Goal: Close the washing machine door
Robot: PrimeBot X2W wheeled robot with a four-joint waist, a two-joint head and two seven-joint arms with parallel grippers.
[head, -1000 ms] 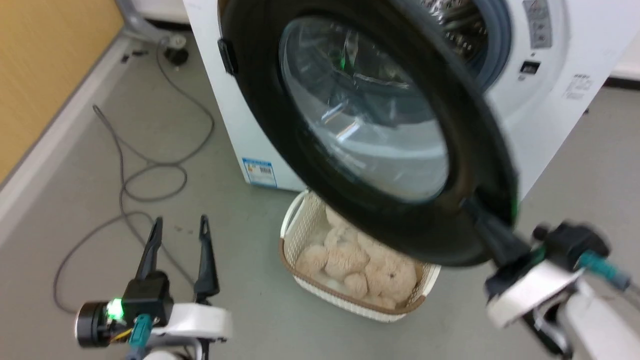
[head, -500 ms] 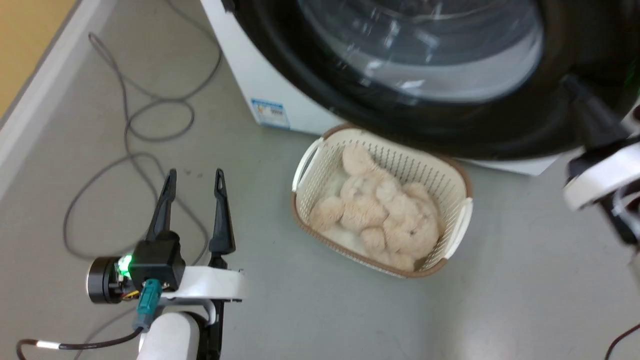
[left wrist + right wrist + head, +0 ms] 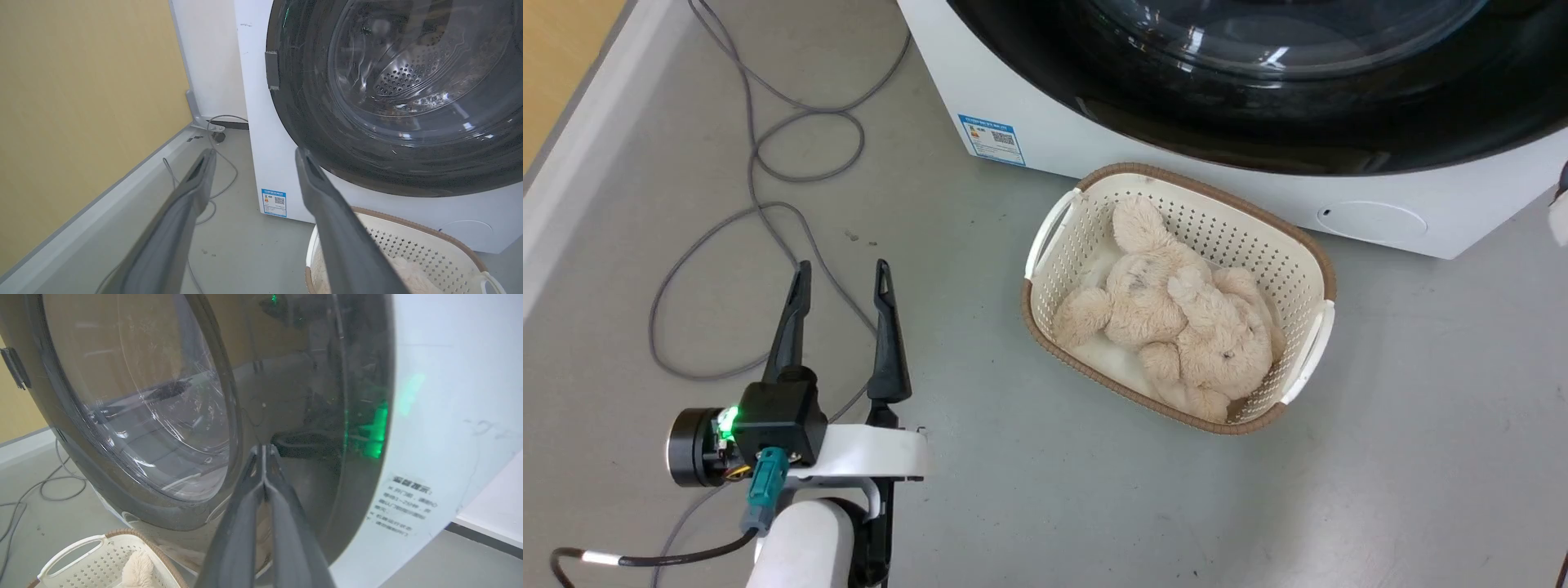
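Washing machine door (image 3: 1258, 122): glossy black disc with a clear bulging window, lying flat against the white front of the washing machine (image 3: 980, 73), or very close to it; cannot tell whether latched. Same door (image 3: 310, 134) in the left wrist view, with a grey tab (image 3: 271, 69) on the edge nearest the machine's corner and the perforated steel drum (image 3: 408, 69) visible through the glass.

Right gripper (image 3: 263, 449): jaws pressed together with nothing between them, tips touching the black ring of the door (image 3: 286, 396), between the window and the machine's white panel (image 3: 449, 375). Green light reflected in the gloss just beside the tips.

Left gripper (image 3: 841, 265): jaws parted and empty, hovering over the grey floor (image 3: 1421, 449) well out in front of the machine's corner, apart from the door. Left gripper (image 3: 255, 152) in its own wrist view pointing toward that same corner of the machine, nothing between the two dark fingers.

Cream laundry basket (image 3: 1217, 229) with a brown rim, standing on the floor just in front of the machine, below the door's lower edge; beige plush toy (image 3: 1176, 318) lying inside. Blue-and-white label (image 3: 992, 139) stuck low on the machine's front near its corner. Grey cable (image 3: 768, 163) looping over the floor beside the machine. Yellow wall (image 3: 81, 81) and pale skirting (image 3: 122, 196) further out on that same side of the machine
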